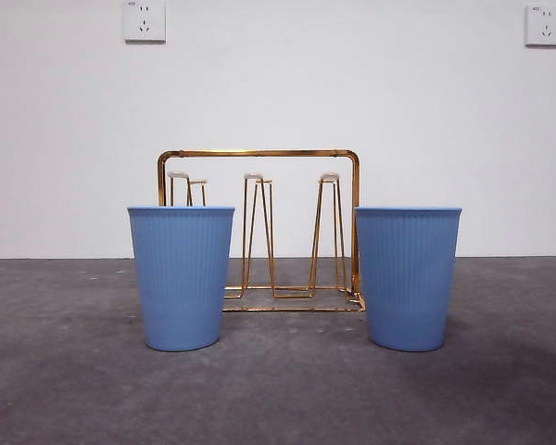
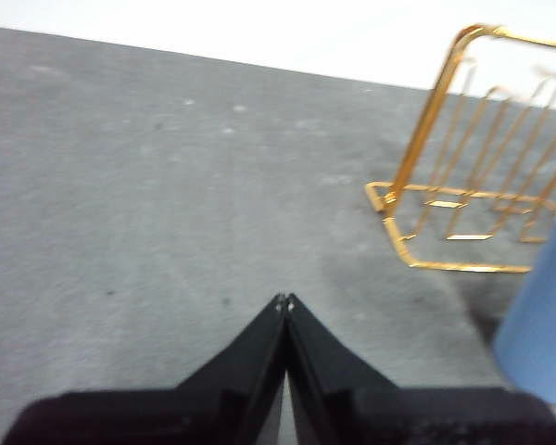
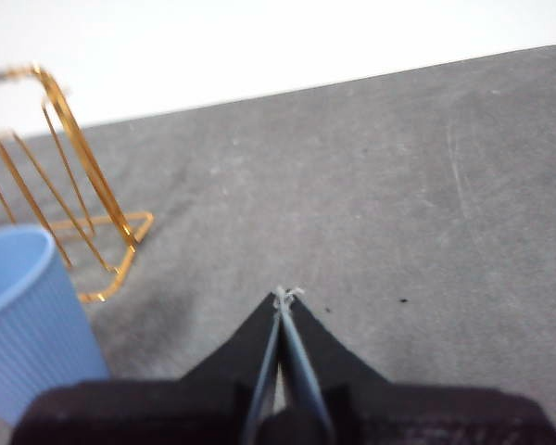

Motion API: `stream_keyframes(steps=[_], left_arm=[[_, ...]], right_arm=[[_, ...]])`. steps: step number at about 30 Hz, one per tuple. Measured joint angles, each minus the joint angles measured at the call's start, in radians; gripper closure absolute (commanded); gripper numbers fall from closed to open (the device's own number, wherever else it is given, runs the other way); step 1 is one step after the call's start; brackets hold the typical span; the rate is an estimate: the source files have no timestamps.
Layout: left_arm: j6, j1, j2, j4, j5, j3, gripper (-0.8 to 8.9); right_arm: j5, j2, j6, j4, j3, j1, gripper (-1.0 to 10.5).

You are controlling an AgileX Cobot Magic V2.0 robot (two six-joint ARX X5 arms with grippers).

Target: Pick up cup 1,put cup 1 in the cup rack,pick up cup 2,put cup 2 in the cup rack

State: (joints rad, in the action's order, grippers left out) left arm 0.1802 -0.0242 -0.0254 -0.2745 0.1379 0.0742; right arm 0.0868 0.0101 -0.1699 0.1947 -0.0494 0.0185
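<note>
Front view: two blue cups are standing upright on the grey table (image 1: 65, 371), the left cup (image 1: 181, 276) at centre left and the right cup (image 1: 407, 276) at centre right. The gold rack (image 1: 259, 153) is sitting between and behind them; the left cup is hiding one of its lower corners. Neither arm is showing here. Wrist views, blurred: the left gripper (image 2: 284, 300) and right gripper (image 3: 284, 295) are hovering over bare table, jaws pressed together, gripping nothing.
</note>
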Motion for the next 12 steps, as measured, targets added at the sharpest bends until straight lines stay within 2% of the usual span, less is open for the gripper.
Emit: stream_keyframes(steps=[6,12], left_arm=[[0.059,0.000,-0.045,-0.027,0.054,0.100,8.20],[0.081,0.000,-0.140,-0.055,0.174,0.233,8.20]], right_arm=[[0.000,0.036,-0.082,0.013,-0.083,0.000,9.6],[0.055,0.148,-0.105,0.098,-0.255,0.000,9.6]])
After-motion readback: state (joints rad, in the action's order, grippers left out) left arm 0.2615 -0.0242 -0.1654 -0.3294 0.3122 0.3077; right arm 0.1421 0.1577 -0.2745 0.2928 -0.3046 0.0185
